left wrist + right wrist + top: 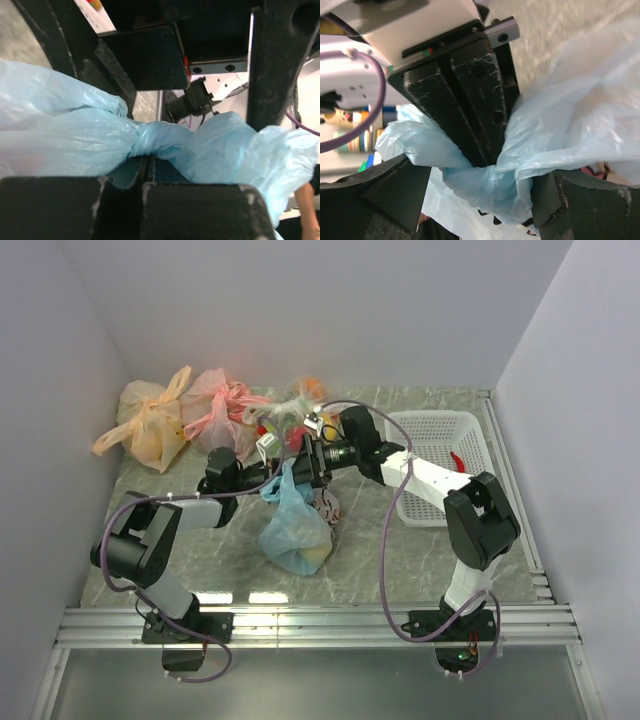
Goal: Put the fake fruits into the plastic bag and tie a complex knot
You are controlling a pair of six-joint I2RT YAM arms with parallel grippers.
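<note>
Plastic bag (297,530) of thin, crinkled light blue film, at the centre of the marbled grey table (400,560); its rounded belly sags onto the surface and a yellow fruit (316,557) shows faintly through. The neck is twisted into a tight rope and clenched in the left gripper (148,172). The right gripper (477,197) is released, its black jaws spread either side of a loose blue fold. Far left corner: a pink bag (225,405) and an orange bag (150,428), both crumpled. Right edge: a white perforated basket (440,430)

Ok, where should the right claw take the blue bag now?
Probably the bag's twisted neck, right beside the shut left claw, coming from the opposite side: the plastic is gathered thin there and sits between the open right claw's fingers.
</note>
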